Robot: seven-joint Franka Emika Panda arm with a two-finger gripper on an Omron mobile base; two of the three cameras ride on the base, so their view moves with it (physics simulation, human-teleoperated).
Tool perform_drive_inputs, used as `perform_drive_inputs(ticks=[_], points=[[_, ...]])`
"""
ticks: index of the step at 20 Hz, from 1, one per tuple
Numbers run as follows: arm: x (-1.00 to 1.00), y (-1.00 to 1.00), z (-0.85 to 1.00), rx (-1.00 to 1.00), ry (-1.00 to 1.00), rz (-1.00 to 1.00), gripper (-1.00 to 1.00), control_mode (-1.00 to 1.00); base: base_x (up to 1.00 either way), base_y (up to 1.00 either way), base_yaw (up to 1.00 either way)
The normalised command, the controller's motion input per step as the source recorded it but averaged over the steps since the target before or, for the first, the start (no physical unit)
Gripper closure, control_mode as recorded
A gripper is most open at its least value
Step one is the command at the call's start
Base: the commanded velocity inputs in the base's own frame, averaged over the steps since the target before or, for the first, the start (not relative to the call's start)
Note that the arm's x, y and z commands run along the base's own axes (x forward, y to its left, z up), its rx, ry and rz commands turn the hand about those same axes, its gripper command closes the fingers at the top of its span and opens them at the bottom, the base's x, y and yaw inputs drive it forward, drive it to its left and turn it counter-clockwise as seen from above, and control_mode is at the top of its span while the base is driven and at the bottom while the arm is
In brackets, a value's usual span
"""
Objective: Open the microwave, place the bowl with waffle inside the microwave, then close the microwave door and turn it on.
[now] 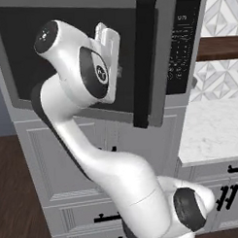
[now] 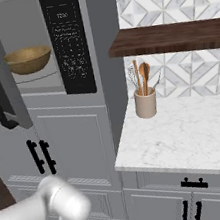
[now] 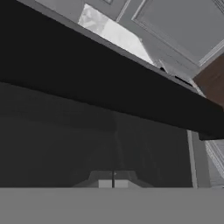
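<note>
The microwave door (image 1: 89,59) stands partly ajar — its long black handle (image 1: 144,61) left of the keypad panel (image 2: 73,42). Inside the microwave (image 2: 38,91), the bowl with waffle (image 2: 28,59) sits on the turntable. The gripper (image 3: 113,183), jaws pressed together, is against the door's dark glass.

The small round brown wooden bowl (image 2: 28,60) looks smooth (a bit shiny); the white marble counter (image 2: 187,134) looks polished.
</note>
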Motion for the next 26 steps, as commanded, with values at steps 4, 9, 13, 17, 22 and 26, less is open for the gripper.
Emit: perform_drive_inputs(ticks=[4, 9, 13, 17, 22, 26], points=[[1.0, -0.26, -0.66, 0.0, 0.09, 0.66, 1.0, -1.0, 0.0, 0.0, 0.0], [1.0, -0.25, -0.48, 0.0, 0.05, 0.63, 1.0, -1.0, 0.0, 0.0, 0.0], [1.0, -0.28, -0.18, 0.06, 0.0, 0.58, 1.0, -1.0, 0.0, 0.0, 0.0], [1.0, -0.23, -0.11, 0.04, 0.06, 0.49, 1.0, -1.0, 0.0, 0.0, 0.0], [1.0, -0.15, -0.21, 0.0, 0.14, 0.37, 1.0, -1.0, 0.0, 0.0, 0.0], [1.0, -0.01, -0.23, -0.03, 0.16, 0.29, 1.0, -1.0, 0.0, 0.0, 0.0]])
